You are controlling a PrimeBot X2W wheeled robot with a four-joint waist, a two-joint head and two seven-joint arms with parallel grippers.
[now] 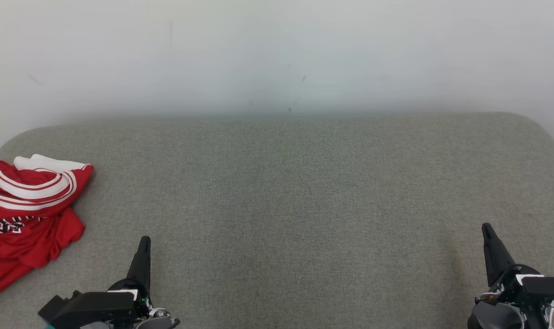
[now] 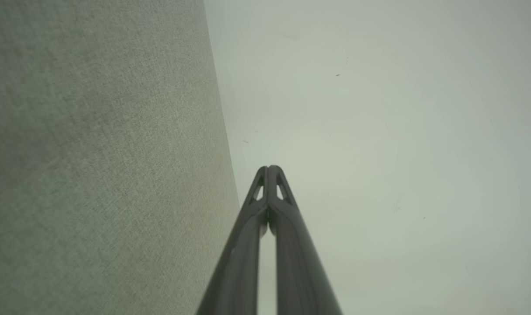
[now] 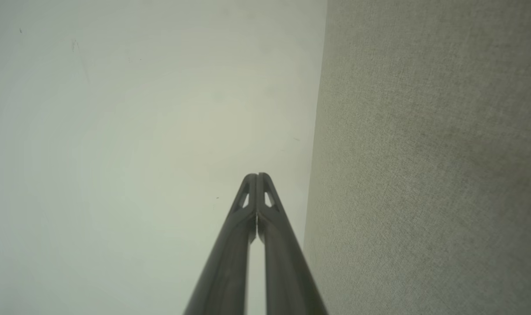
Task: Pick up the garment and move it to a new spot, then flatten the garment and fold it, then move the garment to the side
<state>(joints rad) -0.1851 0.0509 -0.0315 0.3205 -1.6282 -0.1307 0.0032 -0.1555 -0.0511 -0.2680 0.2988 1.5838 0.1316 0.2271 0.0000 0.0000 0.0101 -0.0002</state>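
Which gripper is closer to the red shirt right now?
Left. The left gripper sits just right of the red shirt, not touching it, jaws shut. The right gripper is far across the grey surface, at the opposite side, also shut.

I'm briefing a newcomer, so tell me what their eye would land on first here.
The red and white garment lies crumpled at the far left of the grey fabric surface, the one splash of colour. At the head view's bottom corners the left gripper and right gripper point up, both shut and holding nothing.
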